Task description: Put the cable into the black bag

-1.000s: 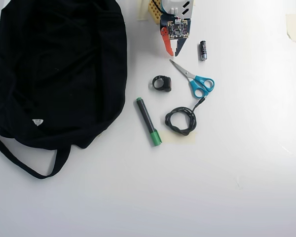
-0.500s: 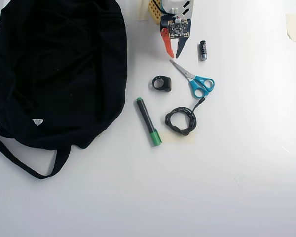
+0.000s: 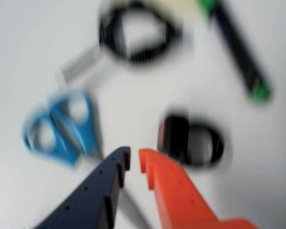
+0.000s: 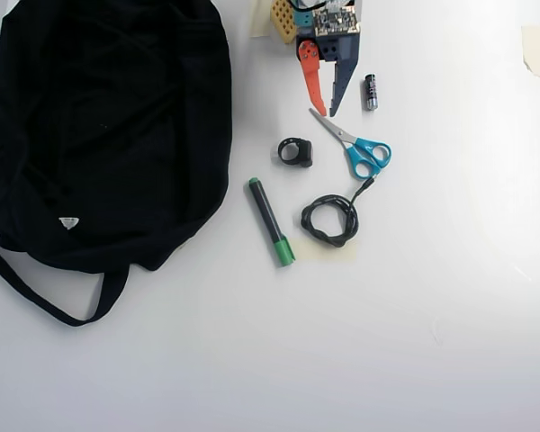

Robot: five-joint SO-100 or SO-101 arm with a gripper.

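Observation:
The black cable lies coiled on the white table, its plug end pointing toward the scissors. In the blurred wrist view the cable is at the top, well ahead of the jaws. The black bag lies flat at the left in the overhead view and is out of the wrist view. My gripper has one orange and one dark blue jaw. It hangs near the table's top edge, above the scissors' blades and far from the cable. In the wrist view the gripper shows a narrow gap between its tips and holds nothing.
Blue-handled scissors lie between gripper and cable. A small black ring-shaped object sits left of them. A black marker with green cap lies beside the cable. A battery lies right of the gripper.

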